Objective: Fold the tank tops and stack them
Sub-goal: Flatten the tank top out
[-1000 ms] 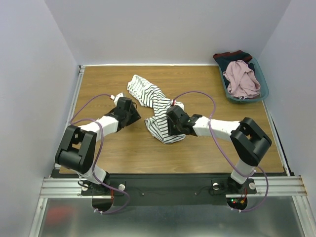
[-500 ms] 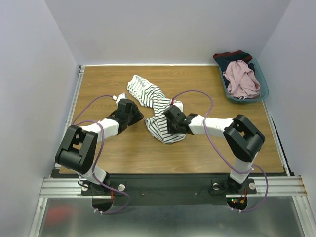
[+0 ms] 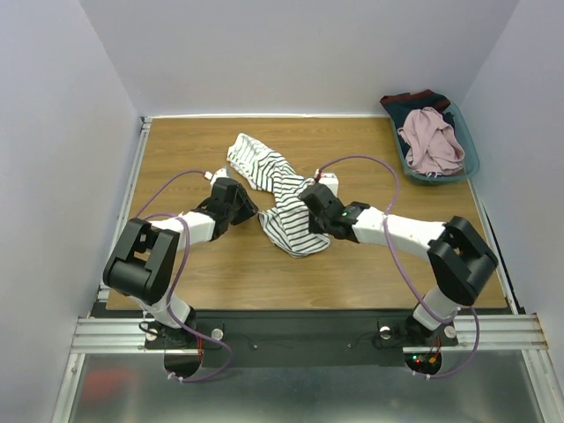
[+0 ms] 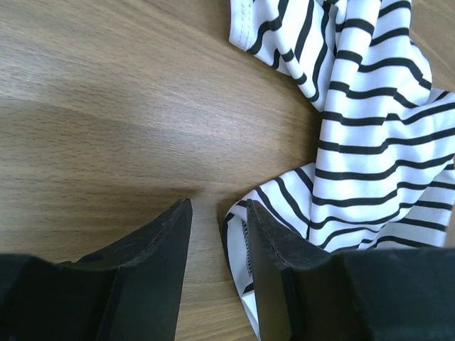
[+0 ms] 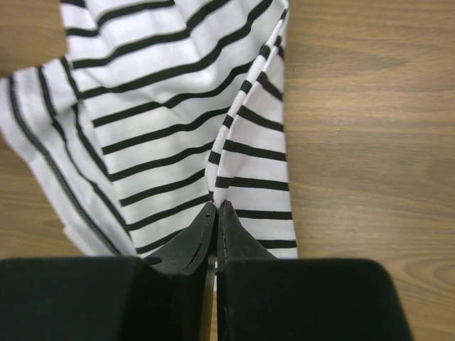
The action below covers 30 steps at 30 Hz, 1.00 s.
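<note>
We start with the wooden table (image 3: 370,273), which fills the middle of the overhead view. A teal basket (image 3: 438,179) sits at its upper right corner. The pink tank top (image 3: 430,141) lies crumpled in that basket on top of some dark clothing (image 3: 414,99), well apart from both arms.

The striped tank top (image 3: 264,167) lies at the centre of the frame. It is bunched and twisted into a long diagonal heap, not spread flat. Neither top is folded, so we judge the task to be at an early stage.

Both arms reach in towards this heap. The right gripper (image 5: 215,206) has its fingers pressed together on a raised fold of the striped cloth, near the heap's right edge. The left gripper (image 4: 217,206) stands partly open and holds nothing. In its wrist view one finger is over bare wood and the other is right at a hem of the striped top.

Our worries follow from that:
- The right pinch takes only a thin ridge of cloth. A pull could let it slip free, or lift two layers together and leave the top more tangled.
- If the left jaws close where they are, they may catch only the hem's edge or nothing at all.
- With one side gripped and the other loose, a lift would drag the heap across the wood and not spread it.
</note>
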### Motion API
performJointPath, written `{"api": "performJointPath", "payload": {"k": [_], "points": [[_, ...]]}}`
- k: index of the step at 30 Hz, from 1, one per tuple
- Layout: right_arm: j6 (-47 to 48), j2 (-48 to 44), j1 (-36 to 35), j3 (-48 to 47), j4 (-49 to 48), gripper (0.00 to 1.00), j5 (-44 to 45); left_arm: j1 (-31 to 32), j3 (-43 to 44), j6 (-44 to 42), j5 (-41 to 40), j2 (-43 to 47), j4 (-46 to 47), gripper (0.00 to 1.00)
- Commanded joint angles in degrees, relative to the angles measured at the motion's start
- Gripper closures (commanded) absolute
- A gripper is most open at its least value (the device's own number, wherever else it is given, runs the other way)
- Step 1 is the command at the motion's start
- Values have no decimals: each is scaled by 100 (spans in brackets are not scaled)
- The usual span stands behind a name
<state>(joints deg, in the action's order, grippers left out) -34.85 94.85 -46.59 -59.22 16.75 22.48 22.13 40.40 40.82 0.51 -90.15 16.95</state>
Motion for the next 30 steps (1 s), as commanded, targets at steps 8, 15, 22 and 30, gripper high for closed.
{"api": "performJointPath", "payload": {"k": [8,15,22,30], "points": [[-250,-1170,-43,236,284,100,731,46,29,-302,713,-372,476,52],[-259,-1522,-35,218,504,100,1012,116,38,-338,766,-530,511,52],[-285,-1531,-17,218,548,100,1074,142,178,-329,793,-837,476,58],[-259,-1609,79,244,566,100,1074,142,240,-294,792,-900,397,95]]}}
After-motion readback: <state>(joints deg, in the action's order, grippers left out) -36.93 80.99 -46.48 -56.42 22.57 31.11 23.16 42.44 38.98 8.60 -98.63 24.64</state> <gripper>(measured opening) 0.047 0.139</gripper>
